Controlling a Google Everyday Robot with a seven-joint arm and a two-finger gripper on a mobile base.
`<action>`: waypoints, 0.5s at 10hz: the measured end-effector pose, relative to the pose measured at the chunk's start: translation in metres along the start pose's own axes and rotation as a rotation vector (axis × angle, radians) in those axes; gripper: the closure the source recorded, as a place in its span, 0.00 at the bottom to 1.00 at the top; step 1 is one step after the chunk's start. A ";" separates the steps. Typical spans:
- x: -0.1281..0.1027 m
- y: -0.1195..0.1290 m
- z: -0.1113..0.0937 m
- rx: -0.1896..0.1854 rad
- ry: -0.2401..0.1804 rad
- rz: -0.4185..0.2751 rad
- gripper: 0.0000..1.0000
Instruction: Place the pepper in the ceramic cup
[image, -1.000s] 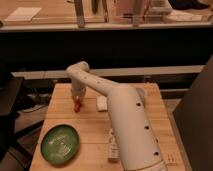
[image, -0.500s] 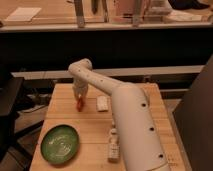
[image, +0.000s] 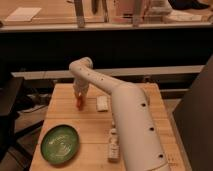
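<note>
Lettering on the pale bottle (image: 114, 145) is too small to read; its label shows only as a lighter band round a slim, cylindrical body. The bottle lies on its side at about 6 o'clock on the wooden table (image: 65, 114), tight against the robot arm (image: 135, 125), whether touching I cannot tell.

The table is a light, warm plank top with faint seams running front to back. At 7 o'clock on it sits a round green plate (image: 60, 145), glossy like glazed ware, with a darker rim and paler rings toward its middle. Near the table's centre, a little toward 12 o'clock, lies a flat white rectangular block (image: 102, 103), matt, with softened corners.

The arm is a thick, smooth cream-white casing, tubular, dotted with small dark round marks along its flank. It rises from 5 o'clock, runs across the table to a rounded elbow beyond the far edge at 11 o'clock, then bends downward.

At its end the gripper (image: 79, 98) hangs over the table at roughly 10 o'clock, pointing down, clenched on the pepper (image: 79, 103). The pepper is small, red-orange, elongated and upright, its lower end poking out beneath the gripper, just above the wood. The block lies at the pepper's 3 o'clock, near but apart.
</note>
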 end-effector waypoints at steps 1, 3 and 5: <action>0.000 -0.001 -0.001 0.000 0.002 -0.001 0.93; 0.000 -0.003 -0.002 0.000 0.008 -0.006 0.93; -0.001 -0.007 -0.002 -0.003 0.013 -0.012 0.93</action>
